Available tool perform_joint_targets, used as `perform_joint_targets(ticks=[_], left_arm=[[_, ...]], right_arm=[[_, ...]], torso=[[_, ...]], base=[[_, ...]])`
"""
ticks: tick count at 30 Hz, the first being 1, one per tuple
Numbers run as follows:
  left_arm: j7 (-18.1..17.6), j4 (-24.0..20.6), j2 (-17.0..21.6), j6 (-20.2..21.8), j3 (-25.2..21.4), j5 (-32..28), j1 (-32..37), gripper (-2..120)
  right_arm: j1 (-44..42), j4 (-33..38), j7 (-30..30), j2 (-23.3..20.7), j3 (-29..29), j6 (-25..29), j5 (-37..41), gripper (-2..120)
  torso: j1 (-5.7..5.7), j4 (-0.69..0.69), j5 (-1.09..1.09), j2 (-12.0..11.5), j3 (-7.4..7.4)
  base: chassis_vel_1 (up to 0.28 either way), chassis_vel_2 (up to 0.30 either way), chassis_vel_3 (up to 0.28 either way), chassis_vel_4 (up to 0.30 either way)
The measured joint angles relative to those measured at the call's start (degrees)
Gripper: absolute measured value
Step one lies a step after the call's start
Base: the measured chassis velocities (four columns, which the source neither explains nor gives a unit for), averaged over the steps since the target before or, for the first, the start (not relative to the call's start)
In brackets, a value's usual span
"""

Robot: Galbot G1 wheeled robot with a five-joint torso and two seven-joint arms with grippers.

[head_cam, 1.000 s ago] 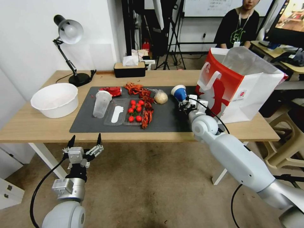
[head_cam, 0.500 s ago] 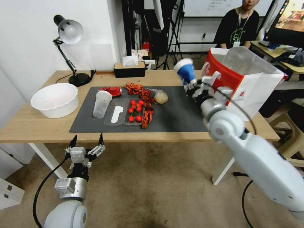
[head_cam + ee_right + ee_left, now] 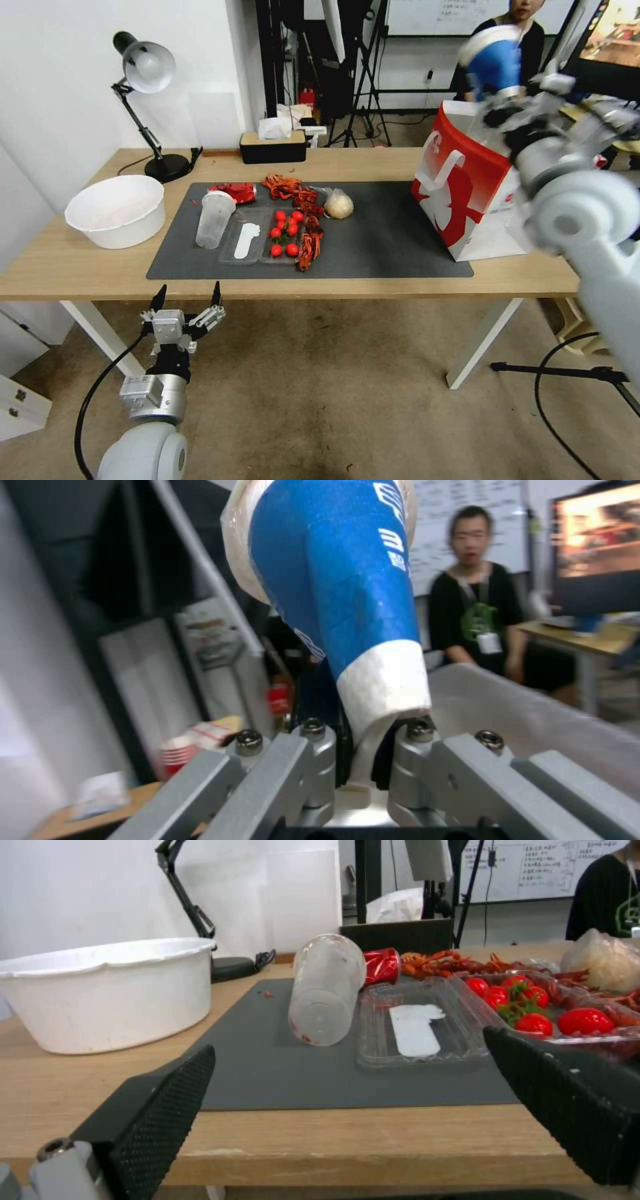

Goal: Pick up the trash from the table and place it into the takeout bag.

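My right gripper [image 3: 517, 100] is shut on the blue paper cup [image 3: 492, 62], held high above the open mouth of the red-and-white takeout bag [image 3: 475, 180] at the table's right end. The right wrist view shows the cup [image 3: 340, 585] pinched at its white base, with the bag's rim [image 3: 533, 715] below. On the dark mat [image 3: 387, 247] lie the clear plastic cup [image 3: 213, 220], the crushed red can [image 3: 235, 192] and the clear wrap with a beige lump [image 3: 339, 203]. My left gripper [image 3: 185, 297] is held open just in front of the table's front edge, facing the plastic cup [image 3: 323, 987].
A large white basin [image 3: 117, 210] sits at the table's left end, with a desk lamp [image 3: 147, 73] and a tissue box [image 3: 272, 145] behind. A clear tray of tomatoes [image 3: 283, 233] and red crayfish shells [image 3: 293, 190] lie on the mat.
My right arm has lifted the blue cup off the mat and swung it up and to the right, above the bag. The left gripper has barely moved.
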Motion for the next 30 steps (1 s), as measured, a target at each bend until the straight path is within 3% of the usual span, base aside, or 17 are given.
perform_joint_targets(ticks=[11,14,21,24,28,30], left_arm=[[0.2,0.0,-0.1,0.0,0.3,0.4,0.1,100],[0.2,-0.1,-0.1,-0.3,0.2,0.4,0.3,100],[0.2,-0.3,0.0,-0.6,0.0,0.4,0.5,100],[0.2,-0.3,0.0,-0.7,0.0,0.5,0.5,100],[0.2,-0.3,0.0,-0.7,0.0,0.6,0.5,100],[0.2,-0.3,0.0,-0.7,0.1,0.6,0.5,100]], right_arm=[[-0.1,-6.6,4.0,-0.2,0.1,-3.8,0.3,3],[0.1,-7.8,5.0,0.6,-0.6,-4.4,0.3,19],[0.3,-7.9,5.4,1.0,-0.9,-4.9,0.4,41],[0.3,-7.9,5.5,1.0,-0.9,-5.1,0.4,58],[0.3,-7.6,5.5,0.8,-0.3,-5.1,0.6,68],[0.4,-7.3,5.0,0.5,0.2,-4.9,0.6,80]], torso=[[0.0,0.0,0.0,0.0,0.01],[0.0,0.01,-0.01,0.0,0.0],[0.0,0.01,-0.02,0.0,0.0],[0.0,0.01,-0.02,0.0,0.0],[0.0,0.0,-0.02,0.0,0.0],[0.0,0.0,-0.02,0.0,0.0]], base=[[0.0,0.0,0.0,0.0],[0.0,0.0,0.0,0.0],[0.0,0.0,0.0,0.0],[0.0,0.0,0.0,0.0],[0.0,0.0,0.0,0.0],[0.0,0.0,0.0,0.0]])
